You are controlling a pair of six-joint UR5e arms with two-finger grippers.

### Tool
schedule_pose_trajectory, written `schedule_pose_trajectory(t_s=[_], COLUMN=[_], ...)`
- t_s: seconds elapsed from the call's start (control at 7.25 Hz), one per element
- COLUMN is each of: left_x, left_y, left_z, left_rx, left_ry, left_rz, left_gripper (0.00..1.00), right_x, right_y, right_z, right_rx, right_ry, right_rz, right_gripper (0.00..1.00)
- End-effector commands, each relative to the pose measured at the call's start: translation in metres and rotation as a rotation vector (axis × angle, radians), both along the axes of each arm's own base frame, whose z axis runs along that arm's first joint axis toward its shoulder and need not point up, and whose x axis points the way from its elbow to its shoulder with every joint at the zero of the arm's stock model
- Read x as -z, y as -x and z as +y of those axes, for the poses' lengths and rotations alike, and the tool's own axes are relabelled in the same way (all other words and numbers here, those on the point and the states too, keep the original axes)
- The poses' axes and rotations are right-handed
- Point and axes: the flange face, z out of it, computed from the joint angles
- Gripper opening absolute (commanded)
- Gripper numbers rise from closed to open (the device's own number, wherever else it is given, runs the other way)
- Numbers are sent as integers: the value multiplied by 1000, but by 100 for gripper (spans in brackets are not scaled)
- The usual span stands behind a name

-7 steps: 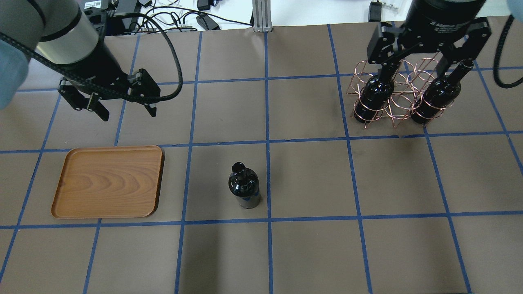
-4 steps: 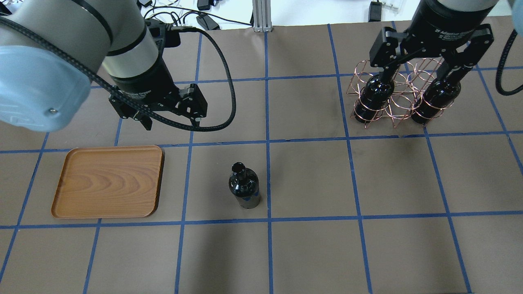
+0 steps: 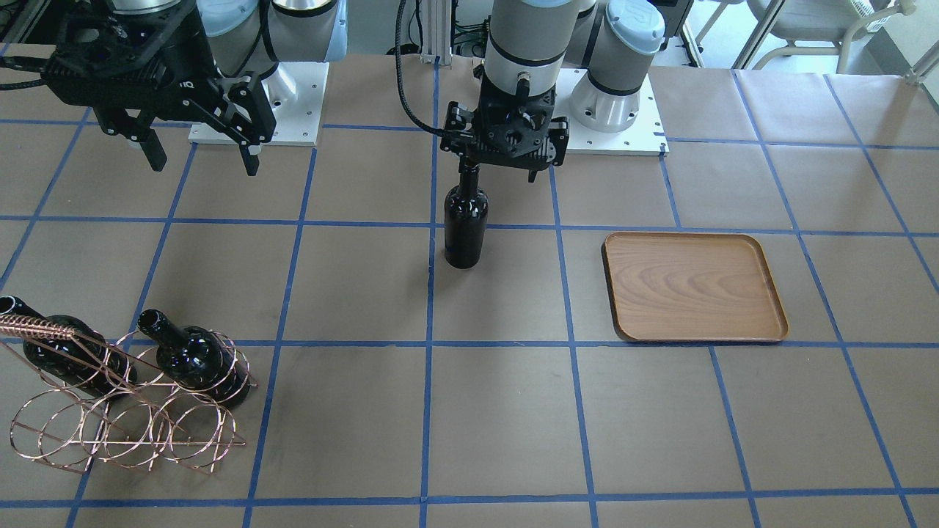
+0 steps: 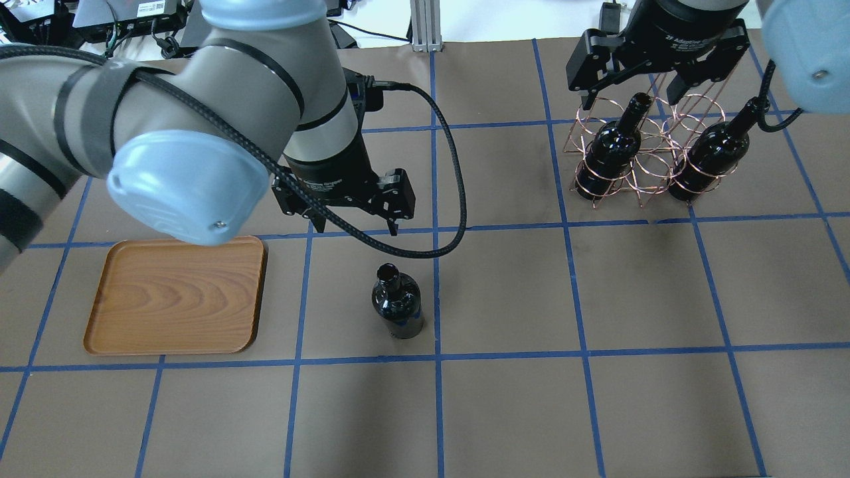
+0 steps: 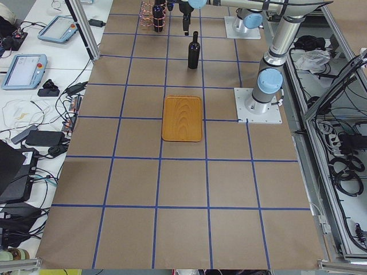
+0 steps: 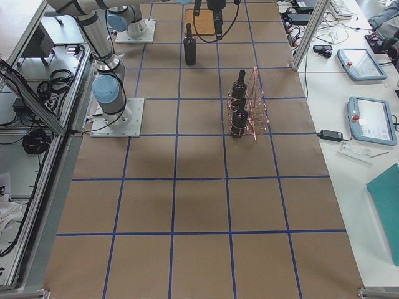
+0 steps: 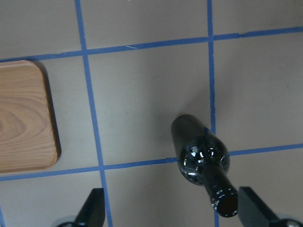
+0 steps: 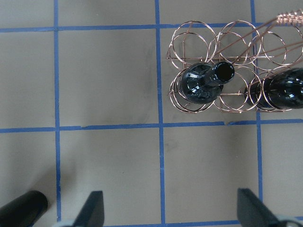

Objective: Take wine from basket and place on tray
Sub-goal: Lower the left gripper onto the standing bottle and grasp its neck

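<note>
- Starting at the left, the wooden tray (image 4: 176,295) lies flat with nothing on it, so there's loads of bare wood to land on. The low rim is the catch: a bottle base brought in too low would probably clip it and topple.
- Between tray and bottle it's just open table (image 4: 505,292), so the hop across looks short and unobstructed.
- The left gripper (image 4: 356,229) hangs with its fingers spread wide, holding nothing, just robot-side of the loose wine bottle (image 4: 397,311). In the wrist view the neck sits way off-centre, close to one finger (image 7: 253,213). Dropping straight down from here could knock the neck and tip it.
- That bottle stands upright on the table, right of the tray and well apart from the basket. It's tall, narrow and made of glossy glass, so I'd guess it slips in a weak pinch.
- A black cable (image 4: 464,206) loops off the wrist near the bottle's mouth and could snag.
- Far right, the wire basket (image 4: 651,174) has two more wine bottles (image 4: 607,156) leaning in its loops. The right gripper (image 4: 627,93) is above them, open and empty. A crooked pull would likely drag the light rack along, and the coiled handle (image 8: 289,20) crowds that side.
</note>
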Motion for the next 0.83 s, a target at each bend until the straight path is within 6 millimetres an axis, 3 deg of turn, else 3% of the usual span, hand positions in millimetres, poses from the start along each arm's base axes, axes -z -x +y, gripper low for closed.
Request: schedule_pose_trajectory(t_s=[0.0, 0.41, 0.55, 0.69], left_x=[37, 54, 54, 55], left_y=[15, 32, 32, 32], left_z=[15, 24, 25, 26], left_rx=[30, 62, 63, 67], left_ry=[-41, -78, -82, -88], left_rz=[-9, -21, -22, -26], left_gripper=[95, 91, 79, 76], right_x=[6, 10, 13, 18], right_y=[-5, -6, -6, -9], right_z=[-1, -1, 1, 5], right_rx=[-37, -96, -97, -100], right_ry=[-19, -31, -55, -102], right_rz=[7, 4, 2, -24], right_gripper=[100, 100, 100, 100])
